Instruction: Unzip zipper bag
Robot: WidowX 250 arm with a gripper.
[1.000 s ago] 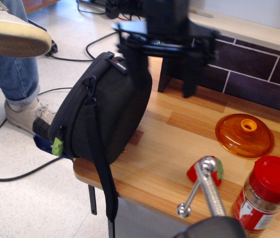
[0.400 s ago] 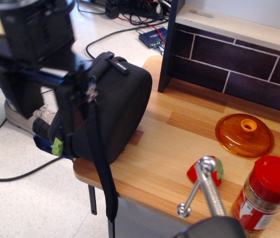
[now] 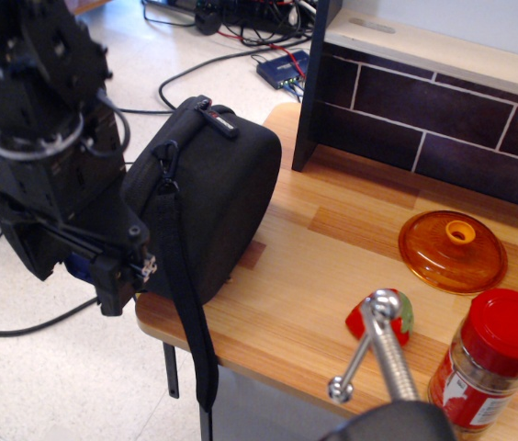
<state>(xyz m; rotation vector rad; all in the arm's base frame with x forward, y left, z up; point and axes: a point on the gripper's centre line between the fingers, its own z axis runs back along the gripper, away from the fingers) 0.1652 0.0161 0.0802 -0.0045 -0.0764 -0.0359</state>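
At frame left the gripper [image 3: 123, 276] presses the zipper bag [image 3: 208, 197], jaw state unclear; pull steadily along the zipper track

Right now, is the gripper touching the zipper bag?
Cannot tell: in the only view, the gripper overlaps the zipper bag's lower left edge, hiding any contact or gap.

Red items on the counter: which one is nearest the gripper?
The small red toy beside the metal handle. The red-lidded jar stands farther right, away from the gripper at the zipper bag's left edge.
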